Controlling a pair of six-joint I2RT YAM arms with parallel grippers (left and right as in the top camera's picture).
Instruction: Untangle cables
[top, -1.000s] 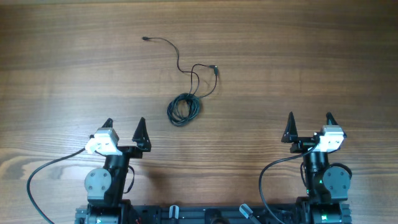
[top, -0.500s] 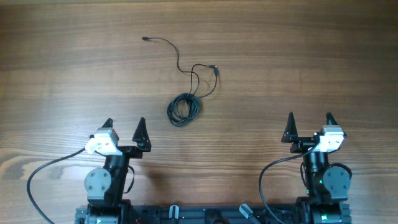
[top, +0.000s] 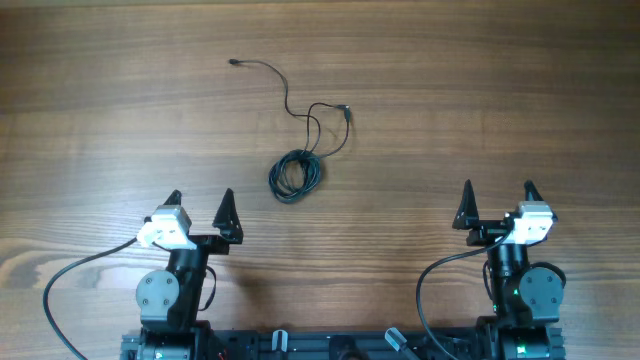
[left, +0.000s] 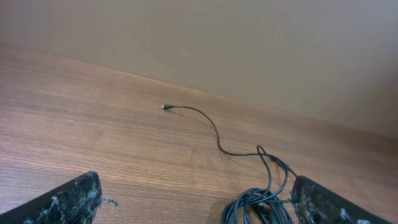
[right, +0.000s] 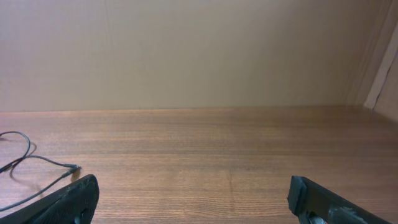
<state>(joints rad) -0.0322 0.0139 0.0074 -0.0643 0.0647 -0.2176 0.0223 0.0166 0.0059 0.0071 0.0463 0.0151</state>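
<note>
Brown wooden planks with long grain make the worktop (top: 500, 90), and behind its far edge stands a plain beige wall (left: 249, 43). On the wood lie the cables (top: 295, 172), very thin and black. One part is wound into a small, tight coil of several turns, a little left of the middle of the worktop, about halfway between the near edge and the far edge. From this coil the cord goes toward the far edge, makes one loose loop where the strands cross each other, and ends there in a small plug (top: 346, 110). Another strand goes on in soft curves toward the far left corner and ends in a second small plug (top: 233, 62), alone on bare wood.

Both arms stay at the near edge. The left gripper (top: 200, 196) has its two pointed fingers wide apart and holds nothing; it is near the coil but does not touch it. The right gripper (top: 498, 188) is also spread wide with nothing between the fingers, well apart from the cables.
</note>
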